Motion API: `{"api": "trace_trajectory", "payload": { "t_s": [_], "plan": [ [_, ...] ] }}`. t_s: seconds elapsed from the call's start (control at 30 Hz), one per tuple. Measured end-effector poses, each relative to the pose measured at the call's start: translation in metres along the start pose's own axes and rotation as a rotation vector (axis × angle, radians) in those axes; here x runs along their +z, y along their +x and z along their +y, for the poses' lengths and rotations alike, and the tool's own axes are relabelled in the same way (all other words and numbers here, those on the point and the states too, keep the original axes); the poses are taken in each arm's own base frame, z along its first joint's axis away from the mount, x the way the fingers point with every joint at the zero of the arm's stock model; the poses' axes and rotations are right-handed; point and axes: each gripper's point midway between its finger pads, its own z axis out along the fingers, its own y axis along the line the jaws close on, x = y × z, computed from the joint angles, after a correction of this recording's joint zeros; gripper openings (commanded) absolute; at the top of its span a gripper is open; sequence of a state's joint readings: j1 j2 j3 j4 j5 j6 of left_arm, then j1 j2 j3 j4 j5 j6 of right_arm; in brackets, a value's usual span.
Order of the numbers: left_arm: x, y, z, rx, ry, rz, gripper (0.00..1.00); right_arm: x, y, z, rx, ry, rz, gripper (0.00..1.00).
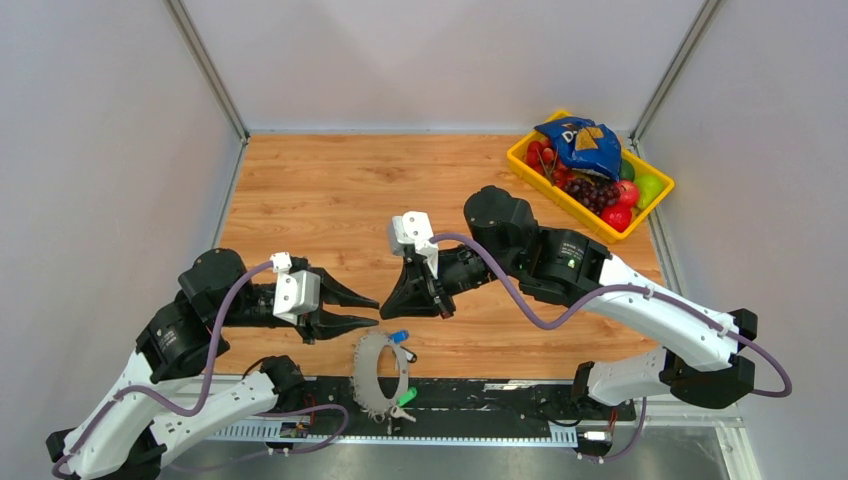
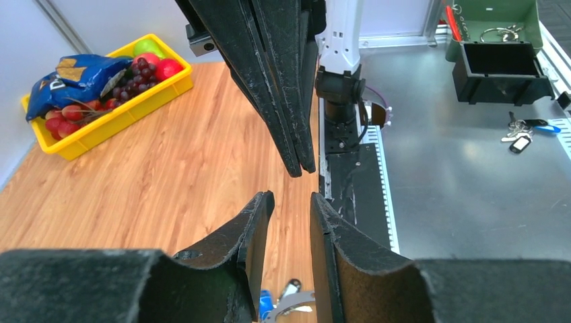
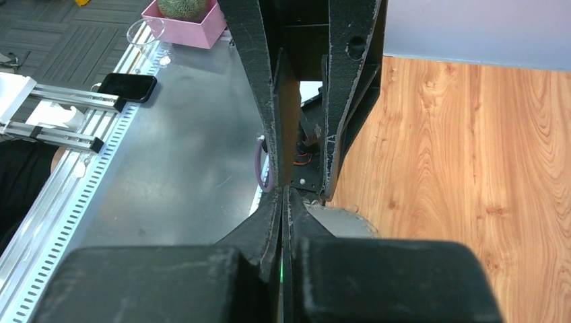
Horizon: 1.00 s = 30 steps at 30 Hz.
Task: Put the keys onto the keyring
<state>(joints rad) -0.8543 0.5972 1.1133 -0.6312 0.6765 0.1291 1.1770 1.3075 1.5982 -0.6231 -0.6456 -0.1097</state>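
The keyring (image 1: 363, 372), a large thin silver-grey hoop with a toothed-looking edge, lies flat at the near edge of the wooden table (image 1: 300, 200), between the two arm bases, its near part over the black mounting strip (image 1: 480, 395). A key with a blue tag (image 1: 399, 336) sits at the hoop's far side and a key with a green tag (image 1: 407, 398) at its near right side; whether either is threaded onto the hoop cannot be told. In the left wrist view the blue tag (image 2: 266, 301) and a small silver blade (image 2: 289, 291) show low in the frame. The left gripper (image 1: 376, 311) hovers just beyond the hoop, pointing right, its two fingers spread with a clear gap and nothing between them. The right gripper (image 1: 443, 308) points down and toward it from the right, close but apart from it, fingers pressed together; a tiny green speck shows in the seam in the right wrist view, too small to identify. At the table's far right corner stands a yellow basket (image 1: 520, 160) holding fruit and a blue snack bag (image 1: 580, 143).
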Motion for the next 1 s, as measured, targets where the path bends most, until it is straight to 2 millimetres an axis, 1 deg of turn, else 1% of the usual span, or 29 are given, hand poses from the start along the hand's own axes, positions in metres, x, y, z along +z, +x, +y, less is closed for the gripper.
{"api": "trace_trajectory", "payload": {
  "t_s": [0.17, 0.3, 0.33, 0.37, 0.47, 0.6, 0.77, 0.93, 1.0],
  "plan": [
    [0.000, 0.000, 0.002, 0.000, -0.014, 0.002, 0.41, 0.001, 0.005, -0.006, 0.002, 0.028, 0.004, 0.00],
    [0.000, 0.003, 0.006, -0.002, -0.035, 0.006, 0.43, 0.000, 0.026, -0.011, 0.028, 0.067, 0.039, 0.01],
    [0.000, 0.006, 0.007, -0.006, -0.044, 0.011, 0.43, 0.000, 0.034, -0.012, 0.038, 0.075, 0.052, 0.03],
    [0.000, 0.008, 0.009, -0.010, -0.052, 0.016, 0.43, 0.000, 0.041, -0.013, 0.048, 0.083, 0.064, 0.08],
    [0.002, 0.014, 0.014, -0.024, -0.082, 0.029, 0.44, 0.000, 0.063, -0.014, 0.082, 0.099, 0.098, 0.27],
    [0.001, 0.027, 0.027, -0.040, -0.158, 0.048, 0.45, -0.003, 0.097, -0.014, 0.129, 0.126, 0.134, 0.42],
    [-0.006, 0.039, 0.052, -0.068, -0.324, 0.069, 0.48, -0.003, 0.141, -0.017, 0.194, 0.175, 0.168, 0.52],
    [-0.016, 0.057, 0.079, -0.113, -0.504, 0.102, 0.53, 0.009, 0.194, -0.029, 0.286, 0.240, 0.225, 0.53],
    [-0.020, 0.065, 0.088, -0.137, -0.570, 0.120, 0.56, 0.017, 0.212, -0.034, 0.317, 0.265, 0.243, 0.49]
  ]
}}
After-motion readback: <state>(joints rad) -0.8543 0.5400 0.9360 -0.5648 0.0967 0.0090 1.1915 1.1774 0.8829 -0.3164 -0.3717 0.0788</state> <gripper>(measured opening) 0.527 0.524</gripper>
